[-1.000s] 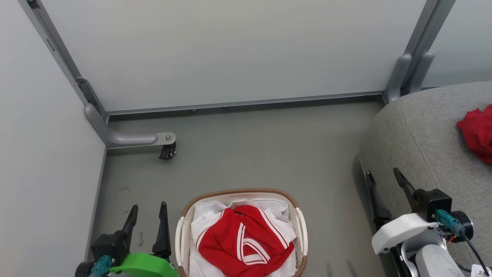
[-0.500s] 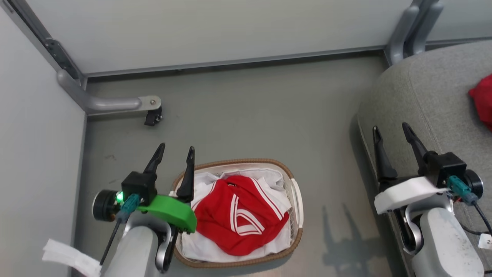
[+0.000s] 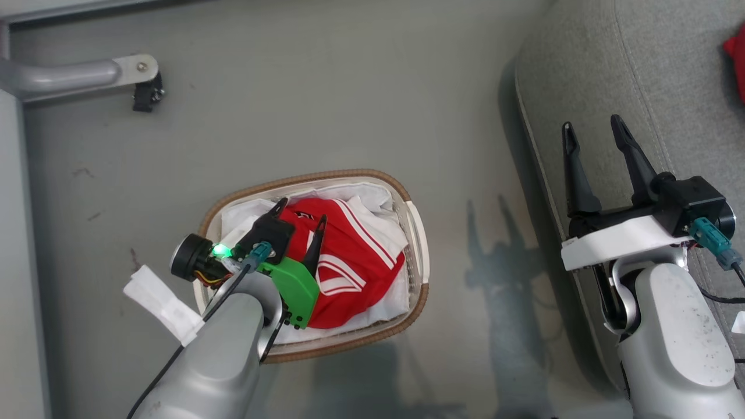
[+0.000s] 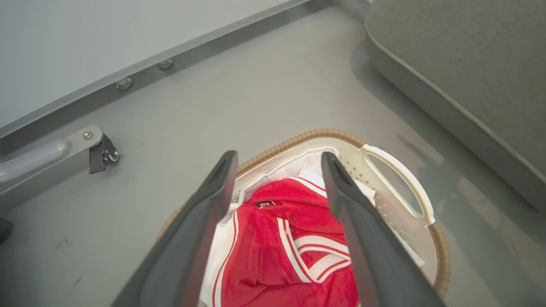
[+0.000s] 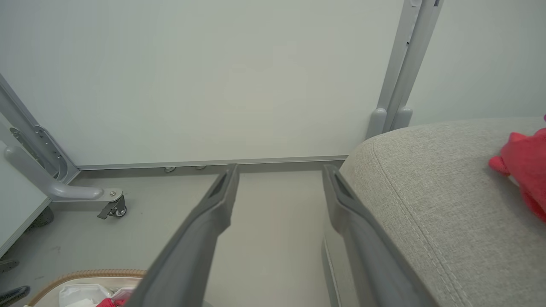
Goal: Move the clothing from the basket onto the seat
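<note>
Head view: the left gripper (image 3: 302, 210) hangs over the basket (image 3: 326, 174). Its fingers (image 4: 204, 221) are spread wide with nothing between them and straddle the collar end of the red garment (image 3: 355, 256), which lies crumpled on the white liner (image 3: 372, 201). Whether the tips touch the fabric cannot be told.

Lower the fingers onto a raised red fold near the middle, clear of the liner, so that only the garment comes up. Close fully before lifting.

The right gripper (image 3: 592, 123), fingers likewise spread and empty, sits at the edge of the seat (image 3: 640, 75), where a red plush toy lies.
</note>
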### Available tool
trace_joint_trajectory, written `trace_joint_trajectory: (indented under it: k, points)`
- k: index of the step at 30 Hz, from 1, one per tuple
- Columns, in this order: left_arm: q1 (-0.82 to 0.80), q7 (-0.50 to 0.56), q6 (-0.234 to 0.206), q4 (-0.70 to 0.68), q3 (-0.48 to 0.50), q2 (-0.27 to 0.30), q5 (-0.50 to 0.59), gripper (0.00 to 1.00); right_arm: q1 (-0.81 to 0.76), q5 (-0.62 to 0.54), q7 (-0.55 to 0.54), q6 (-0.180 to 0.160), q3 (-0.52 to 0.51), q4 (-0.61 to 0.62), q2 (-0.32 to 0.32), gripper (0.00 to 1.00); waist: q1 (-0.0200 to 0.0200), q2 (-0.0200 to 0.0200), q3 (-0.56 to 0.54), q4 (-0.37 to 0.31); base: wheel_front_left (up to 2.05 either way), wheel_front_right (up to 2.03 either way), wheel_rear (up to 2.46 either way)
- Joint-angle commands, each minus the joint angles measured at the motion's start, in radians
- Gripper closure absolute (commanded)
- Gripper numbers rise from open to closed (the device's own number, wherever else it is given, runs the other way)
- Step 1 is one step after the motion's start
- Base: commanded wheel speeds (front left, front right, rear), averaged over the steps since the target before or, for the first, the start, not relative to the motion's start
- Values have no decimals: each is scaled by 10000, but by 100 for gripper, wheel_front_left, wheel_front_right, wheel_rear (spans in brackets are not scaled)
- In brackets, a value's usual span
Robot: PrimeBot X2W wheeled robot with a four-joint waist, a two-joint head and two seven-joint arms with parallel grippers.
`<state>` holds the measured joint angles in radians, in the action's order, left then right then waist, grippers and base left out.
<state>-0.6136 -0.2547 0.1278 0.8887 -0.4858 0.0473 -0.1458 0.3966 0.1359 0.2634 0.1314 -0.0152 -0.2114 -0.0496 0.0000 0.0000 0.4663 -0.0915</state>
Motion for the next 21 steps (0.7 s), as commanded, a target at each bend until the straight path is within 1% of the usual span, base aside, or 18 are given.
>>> trace_joint_trajectory:
  k: [1, 8, 14, 21]
  points:
    - [-358, 25, 43, 272, -224, 67, 49, 0, 192, 94, 20, -14, 72, 87, -15, 0, 0, 0, 1436, -1059, 0, 0, 0]
    - [-1120, 43, 39, 1350, -1811, 69, -288, 0, 546, 497, 20, -14, 312, 356, -15, 0, 0, 0, 2471, -1575, 0, 0, 0]
    - [-1696, 43, 40, 1636, -3186, 71, -451, 0, 806, 728, 20, -14, 455, 640, -15, 0, 0, 0, 3220, -1852, 0, 0, 0]
    - [-2546, 30, 41, 2418, -4140, 102, -224, 0, 1138, 905, 20, -14, 626, 924, -18, 0, 0, 0, 3890, -2038, 0, 0, 0]
